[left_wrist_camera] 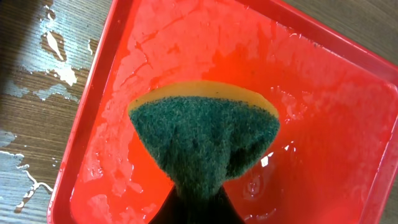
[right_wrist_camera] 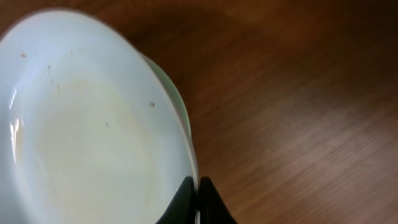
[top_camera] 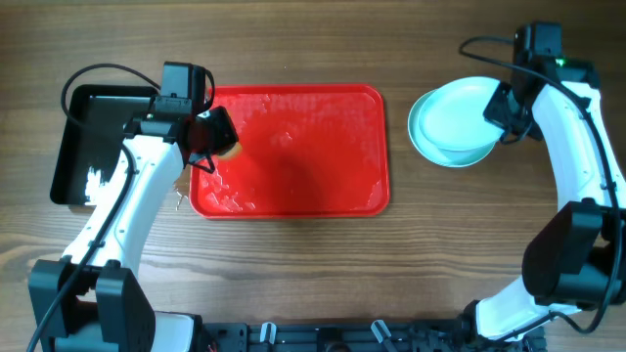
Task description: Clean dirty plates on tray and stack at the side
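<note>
Left pincer [top_camera: 210,137]: grips green-and-yellow sponge [left_wrist_camera: 205,143] over left end of wet tray [top_camera: 293,147]; barely visible overhead. Right pincer [right_wrist_camera: 199,200]: pinches rim of top plate [right_wrist_camera: 93,124]. Plates [top_camera: 455,122]: one held over another right of tray, slightly farther; two visible.

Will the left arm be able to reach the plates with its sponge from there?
Probably not easily. The left end effector holds the sponge over the left end of the red tray; one plate sits beyond its right end, where the right end effector holds the other in the air over it by its rim.
</note>
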You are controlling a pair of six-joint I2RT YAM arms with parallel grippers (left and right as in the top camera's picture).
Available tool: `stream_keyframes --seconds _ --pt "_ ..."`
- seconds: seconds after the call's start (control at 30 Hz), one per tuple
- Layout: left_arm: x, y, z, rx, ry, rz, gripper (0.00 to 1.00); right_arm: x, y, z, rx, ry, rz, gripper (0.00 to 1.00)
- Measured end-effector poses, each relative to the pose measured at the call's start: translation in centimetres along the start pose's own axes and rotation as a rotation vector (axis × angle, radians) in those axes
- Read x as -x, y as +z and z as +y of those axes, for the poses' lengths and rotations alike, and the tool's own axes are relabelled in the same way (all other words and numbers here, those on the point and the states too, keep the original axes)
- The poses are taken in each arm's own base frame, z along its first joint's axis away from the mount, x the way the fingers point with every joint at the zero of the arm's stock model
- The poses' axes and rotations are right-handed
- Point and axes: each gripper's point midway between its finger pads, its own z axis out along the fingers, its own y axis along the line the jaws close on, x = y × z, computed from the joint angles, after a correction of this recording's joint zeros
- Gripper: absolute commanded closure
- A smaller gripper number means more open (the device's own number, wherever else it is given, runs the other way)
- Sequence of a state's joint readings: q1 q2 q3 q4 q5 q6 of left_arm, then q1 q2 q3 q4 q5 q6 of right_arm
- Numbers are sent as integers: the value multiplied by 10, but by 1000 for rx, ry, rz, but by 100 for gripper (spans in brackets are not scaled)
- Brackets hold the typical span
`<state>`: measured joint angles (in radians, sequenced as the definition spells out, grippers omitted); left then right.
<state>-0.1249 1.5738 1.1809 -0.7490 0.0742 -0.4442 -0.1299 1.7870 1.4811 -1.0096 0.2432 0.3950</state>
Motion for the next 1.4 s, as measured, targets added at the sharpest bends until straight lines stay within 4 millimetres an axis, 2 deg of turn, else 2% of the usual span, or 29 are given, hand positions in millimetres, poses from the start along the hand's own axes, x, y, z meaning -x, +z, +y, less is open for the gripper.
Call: stream_keyframes --seconds 0.03,0.07,0.17,0.27,0.3,0.37,0.43,0.5,0.57,0.63,0.67,0.7,0.73,0.8,0.87,0.97,1.0,1.03,1.13,1.17,1.2,1.37,1.4 --pt "1 0 0 -1 1 -2 96 -3 8 1 13 11 6 46" --pt "2 0 -1 -4 1 -8 96 -6 13 5 33 15 11 46" --pt "3 0 -2 -7 1 -14 96 -15 20 23 134 19 41 29" --pt "9 0 -5 -19 3 -36 96 -21 15 48 272 -5 81 25" --pt "13 0 -6 -25 2 -53 96 -28 9 65 358 -41 108 24" --pt "28 -2 0 -23 -26 -103 96 -39 0 87 442 -96 134 22" --pt "52 -6 34 24 -132 -166 96 -58 -13 119 515 -190 154 10" --pt "74 -13 92 114 -283 -225 96 -82 -31 161 589 -310 148 1" --pt "82 -15 146 191 -405 -245 96 -104 -50 202 663 -416 114 0" --pt "83 -5 195 262 -508 -236 96 -127 -66 233 716 -484 97 0" --pt "82 3 214 286 -544 -227 86 -135 -73 244 740 -499 90 0" --pt "82 8 222 293 -559 -225 71 -143 -79 253 754 -510 89 0" --pt "82 17 240 309 -589 -221 49 -154 -84 261 764 -529 90 0" --pt "80 26 258 325 -629 -216 44 -164 -88 268 761 -551 79 0" --pt "79 25 268 333 -657 -223 26 -175 -93 276 751 -579 60 0" --pt "78 26 265 299 -670 -209 4 -176 -92 275 724 -560 52 0" --pt "77 26 259 270 -671 -195 0 -175 -93 271 709 -553 52 0" --pt "76 22 250 228 -668 -185 0 -174 -96 262 685 -544 47 0" --pt "81 -18 210 60 -647 -198 0 -164 -137 222 645 -514 -24 0" --pt "83 -35 193 -8 -633 -209 0 -164 -158 198 635 -505 -47 0" --pt "82 -42 185 -46 -626 -208 0 -165 -169 183 627 -502 -55 0" --pt "82 -45 171 -118 -618 -189 0 -185 -210 105 597 -494 -74 0" --pt "82 -45 170 -125 -616 -188 0 -196 -216 89 600 -502 -45 0"
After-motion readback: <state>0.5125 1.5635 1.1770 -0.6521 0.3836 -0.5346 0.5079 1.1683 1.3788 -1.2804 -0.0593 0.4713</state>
